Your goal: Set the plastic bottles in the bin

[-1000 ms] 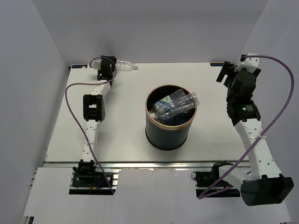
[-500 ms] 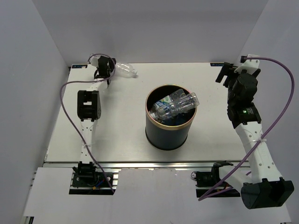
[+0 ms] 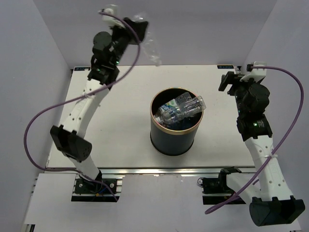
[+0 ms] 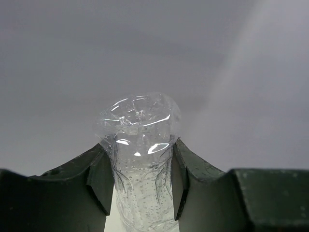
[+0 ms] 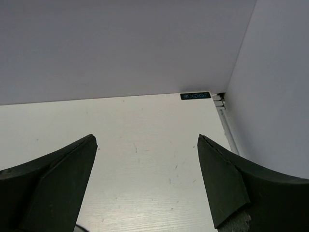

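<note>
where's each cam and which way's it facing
Top external: above and behind, looking down on table, bin, left arm and right arm.
Left wrist: looks along left pincer, shut on a clear bottle, toward the wall.
Right wrist: past the open right pincer at the table's far corner.
Shared: top and left wrist show that bottle.

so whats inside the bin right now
A pile of plastic bottles sits in the bin. A clear bottle lies across the top, one end poking past the rim. Whatever sits beneath the pile, and the bin's bottom, is covered.
</note>
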Motion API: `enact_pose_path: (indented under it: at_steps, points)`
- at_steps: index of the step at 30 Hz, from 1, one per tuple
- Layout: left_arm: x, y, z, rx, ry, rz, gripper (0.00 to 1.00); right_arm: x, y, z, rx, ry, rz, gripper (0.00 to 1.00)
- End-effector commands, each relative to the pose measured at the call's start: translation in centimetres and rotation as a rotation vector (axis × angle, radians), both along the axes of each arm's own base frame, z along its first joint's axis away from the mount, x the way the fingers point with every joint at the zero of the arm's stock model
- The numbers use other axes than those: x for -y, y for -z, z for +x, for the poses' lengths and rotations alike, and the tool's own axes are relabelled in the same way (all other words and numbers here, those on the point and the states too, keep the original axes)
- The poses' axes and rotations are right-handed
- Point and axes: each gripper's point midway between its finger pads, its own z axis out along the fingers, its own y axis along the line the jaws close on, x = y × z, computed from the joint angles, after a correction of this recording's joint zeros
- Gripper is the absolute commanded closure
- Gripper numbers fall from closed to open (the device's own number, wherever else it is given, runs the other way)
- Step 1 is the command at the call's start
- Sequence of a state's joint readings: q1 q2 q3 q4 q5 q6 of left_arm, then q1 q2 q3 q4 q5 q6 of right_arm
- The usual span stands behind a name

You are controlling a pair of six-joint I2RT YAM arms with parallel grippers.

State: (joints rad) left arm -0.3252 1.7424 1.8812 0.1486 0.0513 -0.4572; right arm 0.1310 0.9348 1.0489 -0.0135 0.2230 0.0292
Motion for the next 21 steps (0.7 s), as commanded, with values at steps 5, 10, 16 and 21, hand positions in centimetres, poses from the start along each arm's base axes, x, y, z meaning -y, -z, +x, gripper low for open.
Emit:
enact_pose_path:
  at_steps: [5, 10, 16, 21]
  points:
    - [9.3, 2.5, -7.5, -0.035, 0.143, 0.332, 1.00, -0.3, 0.9, -2.9, -0.003, -0.029, 0.069, 0.11]
    - [10.6, 3.6, -11.0, -0.064, 0.130, 0.397, 1.00, -0.7, 0.6, -3.8, -0.003, -0.055, 0.077, 0.11]
    - [13.7, 5.5, -14.6, -0.074, 0.201, 0.524, 0.97, -0.5, 1.1, -4.1, -0.024, -0.041, 0.097, 0.11]
    - [15.7, 7.8, -15.9, -0.134, 0.206, 0.685, 0.97, -0.5, 0.9, -4.1, -0.028, -0.038, 0.109, 0.11]
